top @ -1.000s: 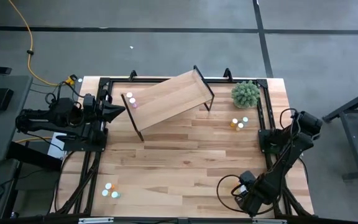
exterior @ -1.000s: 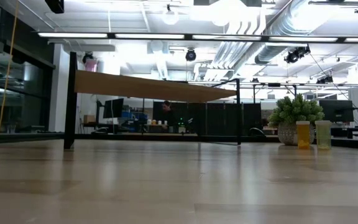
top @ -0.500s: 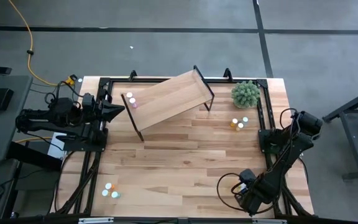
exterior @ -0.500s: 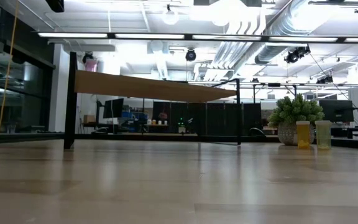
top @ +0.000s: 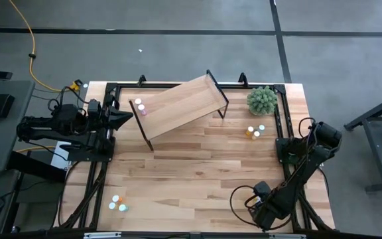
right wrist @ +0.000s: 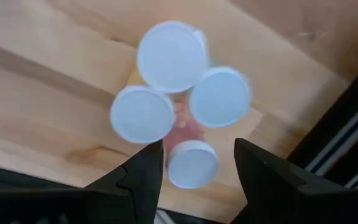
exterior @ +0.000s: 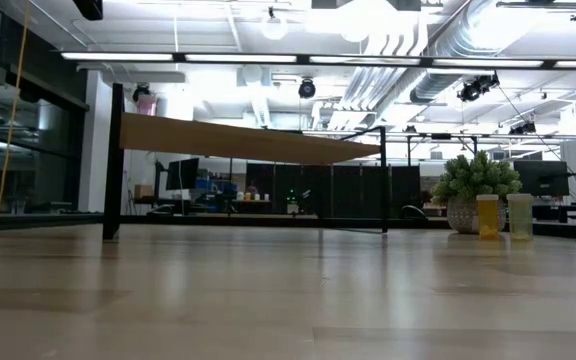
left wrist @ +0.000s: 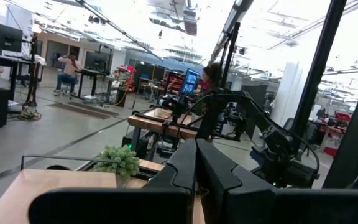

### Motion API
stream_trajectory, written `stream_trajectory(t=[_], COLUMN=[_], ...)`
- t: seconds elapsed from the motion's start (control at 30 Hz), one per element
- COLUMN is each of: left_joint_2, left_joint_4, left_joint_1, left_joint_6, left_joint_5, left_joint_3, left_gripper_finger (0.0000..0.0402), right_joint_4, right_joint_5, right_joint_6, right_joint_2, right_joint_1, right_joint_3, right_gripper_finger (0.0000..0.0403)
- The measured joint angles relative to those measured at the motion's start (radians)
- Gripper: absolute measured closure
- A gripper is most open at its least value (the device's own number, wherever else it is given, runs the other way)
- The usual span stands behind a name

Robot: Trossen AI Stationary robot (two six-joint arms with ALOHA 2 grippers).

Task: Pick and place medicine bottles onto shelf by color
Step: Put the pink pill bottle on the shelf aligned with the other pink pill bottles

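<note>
The light-wood shelf (top: 181,105) stands on black legs at the far middle, with two pink bottles (top: 138,106) on its left end. Several white-capped bottles (right wrist: 173,87) stand packed together on the table at the near right. My right gripper (right wrist: 197,180) hangs over them, pointing down and open. Its fingers flank the nearest cap (right wrist: 192,165) without touching it. In the high view the right gripper (top: 260,211) hides this group. My left gripper (top: 123,119) is shut and waits at the table's left edge.
Three bottles (top: 254,131) stand at the right near the fuzzy green plant (top: 262,100). Another three (top: 117,202) stand at the near left. The black frame rails (top: 280,126) run along the table's sides. The middle of the tabletop (top: 197,166) is bare wood.
My right gripper has come down a little above the near-right bottles. The bottles and the shelf have stayed in place.
</note>
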Motion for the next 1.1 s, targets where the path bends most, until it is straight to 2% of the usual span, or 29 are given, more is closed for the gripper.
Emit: stream_trajectory(t=[0.97, 1.1], left_joint_2=[0.0, 0.0], left_joint_4=[0.0, 0.0], left_joint_1=[0.0, 0.0], left_joint_6=[-0.008, -0.008], left_joint_5=[-0.003, -0.006], left_joint_3=[0.0, 0.0], left_gripper_finger=[0.0401, 0.0401], right_joint_4=[0.049, 0.049], right_joint_5=[-0.011, -0.011], right_joint_6=[0.028, 0.029], right_joint_2=[0.032, 0.032], right_joint_1=[0.0, 0.0], right_joint_3=[0.001, 0.001], right_gripper_finger=[0.0215, 0.023])
